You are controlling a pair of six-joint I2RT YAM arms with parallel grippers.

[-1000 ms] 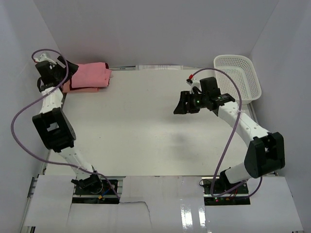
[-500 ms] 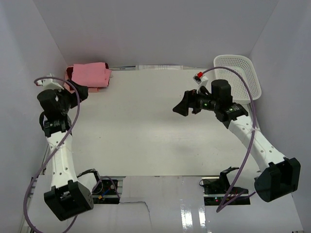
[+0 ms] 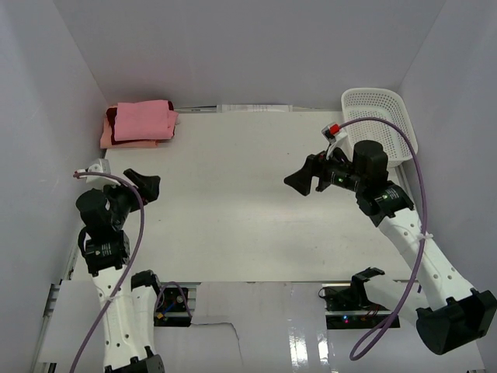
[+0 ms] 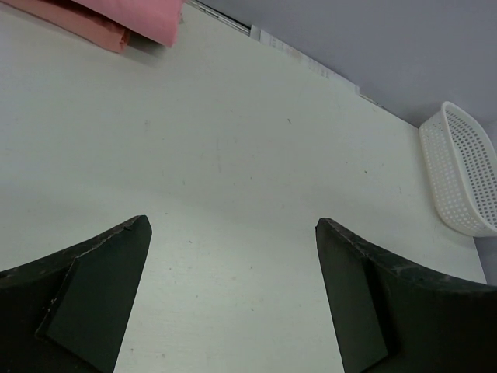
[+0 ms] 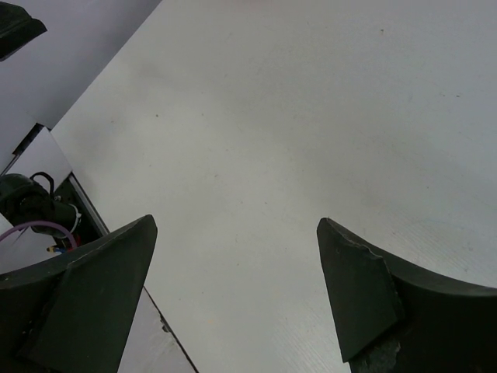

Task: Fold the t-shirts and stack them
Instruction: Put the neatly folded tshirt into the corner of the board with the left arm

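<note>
A folded stack of t-shirts (image 3: 140,123) lies at the table's far left corner: salmon-pink on top, dark maroon-red showing at its left edge, pale peach-pink at the bottom. Its corner also shows in the left wrist view (image 4: 109,19). My left gripper (image 3: 144,184) is open and empty, well in front of the stack near the left edge; its jaws (image 4: 233,225) frame bare table. My right gripper (image 3: 303,179) is open and empty above the right middle of the table; its jaws (image 5: 237,225) frame bare table.
A white mesh basket (image 3: 382,124) stands at the far right corner and shows in the left wrist view (image 4: 464,179). White walls close in the table on three sides. The arm bases and cables sit at the near edge.
My left gripper has drawn back from the stack toward the near left edge. My right gripper has risen. The stack stays put.
</note>
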